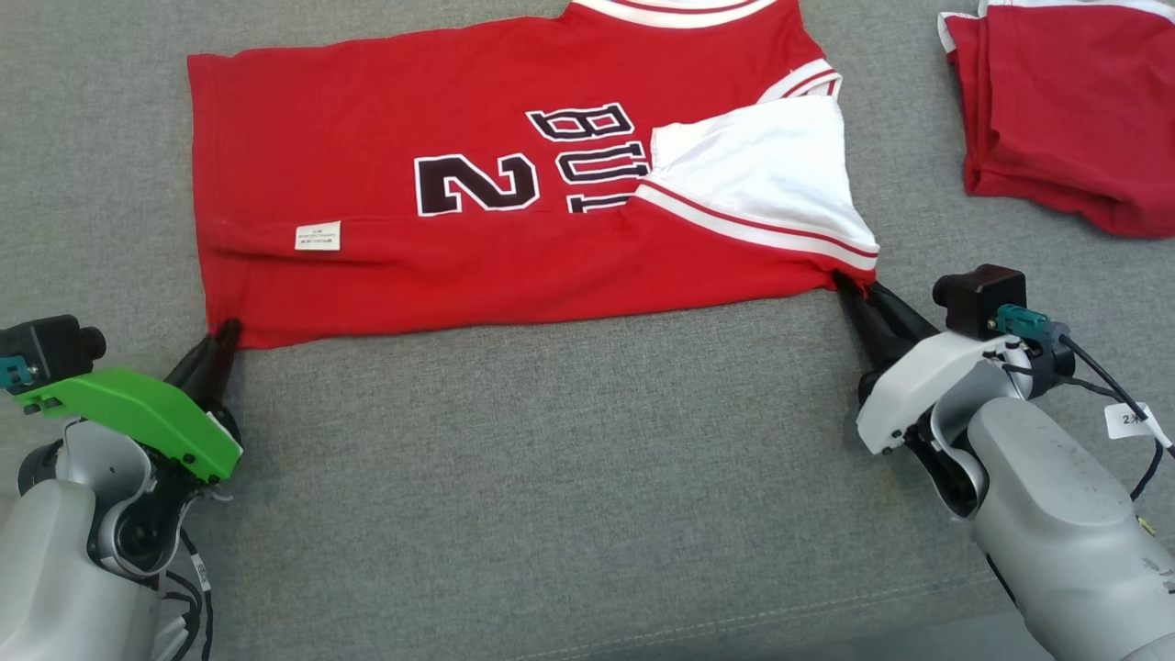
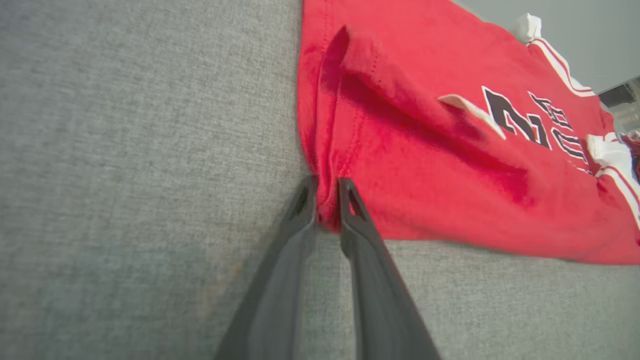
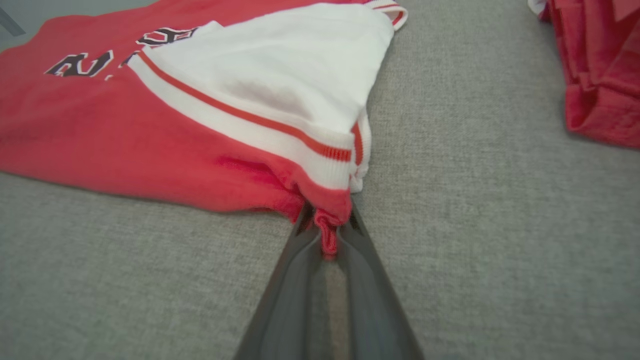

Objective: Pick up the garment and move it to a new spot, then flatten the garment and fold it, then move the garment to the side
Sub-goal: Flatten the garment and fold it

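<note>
Jersey (image 1: pixel 367 138) marked "BU" and 2, pinched by left gripper (image 1: pixel 227 332) and right gripper (image 1: pixel 850 286).

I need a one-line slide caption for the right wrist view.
Right gripper shut on the corner of a red jersey lying on grey cloth.

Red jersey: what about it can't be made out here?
Head view: the far sleeve of the jersey is cut off by the top edge.
Head view: its lettering is partly covered by a folded-over white panel.
Head view: print on the white label is too small to read.
Head view: the second red garment runs off the frame.
</note>
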Tool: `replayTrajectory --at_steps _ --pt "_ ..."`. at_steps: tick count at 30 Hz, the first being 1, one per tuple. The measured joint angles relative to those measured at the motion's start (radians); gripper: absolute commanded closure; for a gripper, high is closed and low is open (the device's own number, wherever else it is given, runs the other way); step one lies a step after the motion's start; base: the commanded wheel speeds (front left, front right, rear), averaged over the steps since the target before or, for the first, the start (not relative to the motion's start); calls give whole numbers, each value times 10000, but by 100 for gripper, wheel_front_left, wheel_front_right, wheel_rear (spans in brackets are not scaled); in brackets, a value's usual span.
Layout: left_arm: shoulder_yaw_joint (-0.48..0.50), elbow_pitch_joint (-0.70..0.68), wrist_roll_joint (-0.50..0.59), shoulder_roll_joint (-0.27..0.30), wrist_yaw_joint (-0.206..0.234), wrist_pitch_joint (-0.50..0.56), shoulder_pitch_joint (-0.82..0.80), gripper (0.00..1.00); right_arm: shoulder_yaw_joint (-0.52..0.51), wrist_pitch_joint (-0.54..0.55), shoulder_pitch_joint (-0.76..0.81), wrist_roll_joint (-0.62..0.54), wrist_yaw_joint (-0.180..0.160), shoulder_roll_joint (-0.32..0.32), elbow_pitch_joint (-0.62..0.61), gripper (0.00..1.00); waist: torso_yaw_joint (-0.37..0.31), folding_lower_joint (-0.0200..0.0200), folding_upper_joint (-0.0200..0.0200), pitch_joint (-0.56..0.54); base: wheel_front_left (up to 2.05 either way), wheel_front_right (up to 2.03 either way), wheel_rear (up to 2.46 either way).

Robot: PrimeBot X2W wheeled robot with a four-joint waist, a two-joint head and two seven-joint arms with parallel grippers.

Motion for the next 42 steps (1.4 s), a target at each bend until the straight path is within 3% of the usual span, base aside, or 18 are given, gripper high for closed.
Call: replayTrajectory --at_steps 17,31,42 --pt "184 -29 -815 399 -56 704 41 100 255 61 68 489 96 -428 -232 100 54 0 0 -319 0 0 0" --pt "416 -1037 -1317 445 -61 635 1910 100 12 777 1840 1964 176 -809 -1214 100 -80 0 0 -1113 0 0 0" --pt "328 -1881 -1476 217 -104 525 3461 100 -347 1166 3052 2408 167 -1356 -2253 100 73 0 0 -1334 0 0 0"
